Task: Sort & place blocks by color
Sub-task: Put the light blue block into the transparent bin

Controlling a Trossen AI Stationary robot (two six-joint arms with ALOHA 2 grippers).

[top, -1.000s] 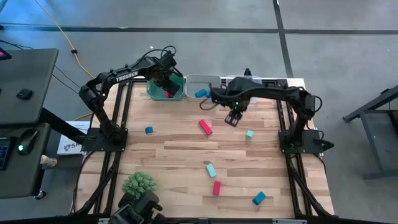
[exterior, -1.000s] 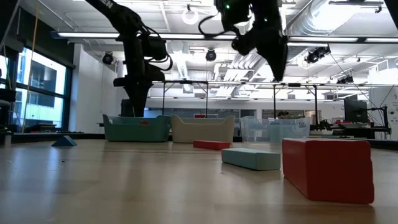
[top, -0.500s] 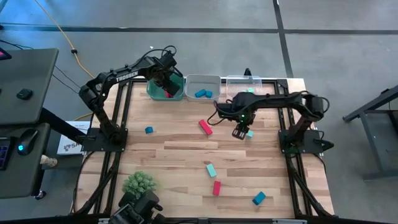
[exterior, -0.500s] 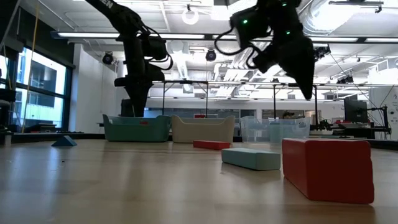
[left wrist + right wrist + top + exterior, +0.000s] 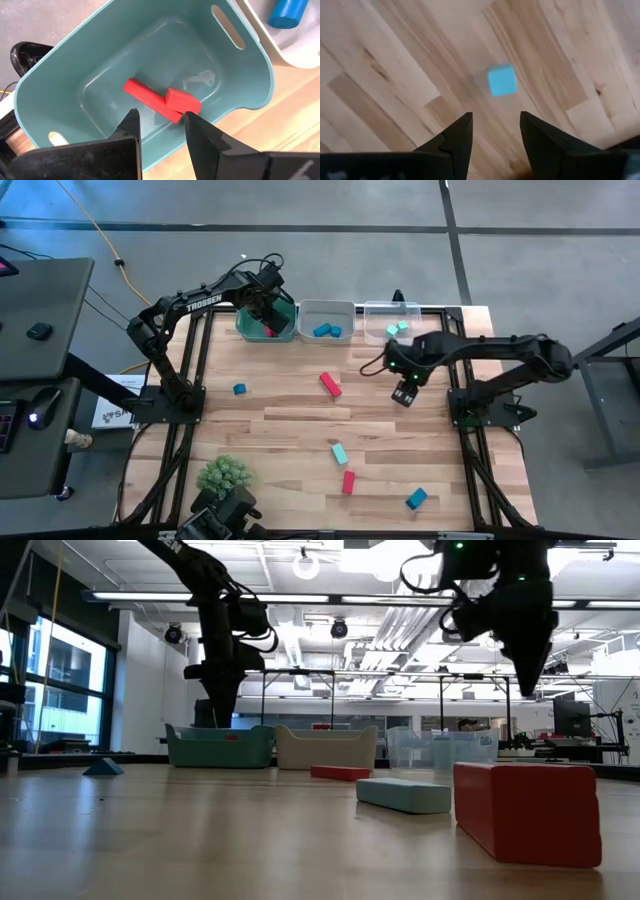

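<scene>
A: What does the counter (image 5: 300, 420) look like?

B: It is made of pale wood planks, with a dark metal frame along both sides. At its far edge stand three bins in a row: a teal bin (image 5: 252, 330), beside it a white bin (image 5: 326, 308), then a clear bin (image 5: 380, 310).

A: And where are the blocks?

B: Two red blocks (image 5: 162, 100) lie touching on the floor of the teal bin. Blue blocks (image 5: 325, 331) are in the white bin, and teal ones (image 5: 397, 329) in the clear bin. On the wood, in front of the white bin, lies a red bar (image 5: 330, 384). A small blue block (image 5: 239, 389) lies in front of the teal bin. Nearer to the front edge are a teal bar (image 5: 340, 453), a second red bar (image 5: 348, 481) and a blue block (image 5: 416, 498). A green spiky ball (image 5: 223, 475) sits at the front corner on the left arm's side.

A: The grippers?

B: The left gripper (image 5: 159, 122) hangs over the teal bin, fingers apart, holding nothing. The right gripper (image 5: 495, 125) hovers in front of the clear bin, above a teal cube (image 5: 501, 80) on the wood, fingers apart and empty.

A: And the room?

B: Grey floor around the counter, with a yellow cable (image 5: 95, 228). In the low view there are ceiling lights, pipes and a window (image 5: 70, 680).
</scene>
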